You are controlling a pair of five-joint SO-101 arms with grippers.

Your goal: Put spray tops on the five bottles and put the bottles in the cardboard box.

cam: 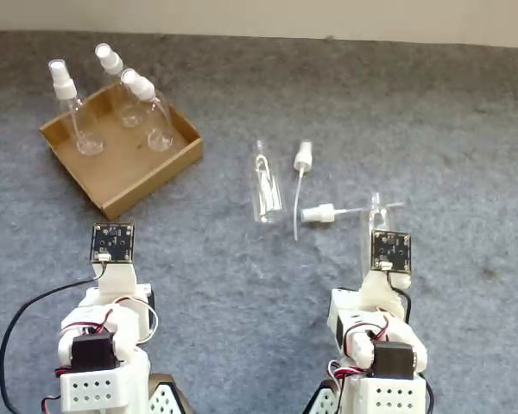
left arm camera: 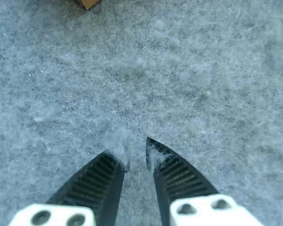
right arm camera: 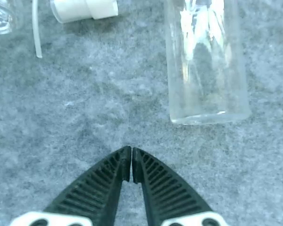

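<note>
cardboard box (cam: 125, 177): three capped bottles (cam: 152, 119) upright inside | worktop (cam: 242, 293): two uncapped bottles (cam: 266, 185) and two loose spray tops (cam: 303, 158) lying beside box | left end effector (left arm camera: 137, 157): narrowly parted, empty | right end effector (right arm camera: 132, 162): tips together, empty, near one bottle's base

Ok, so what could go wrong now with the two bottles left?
The clear bottle lies on its side near the right tool, so a nudge might roll it. The loose spray top has a thin tube that could miss the neck. Three capped bottles standing in the box could topple.
</note>
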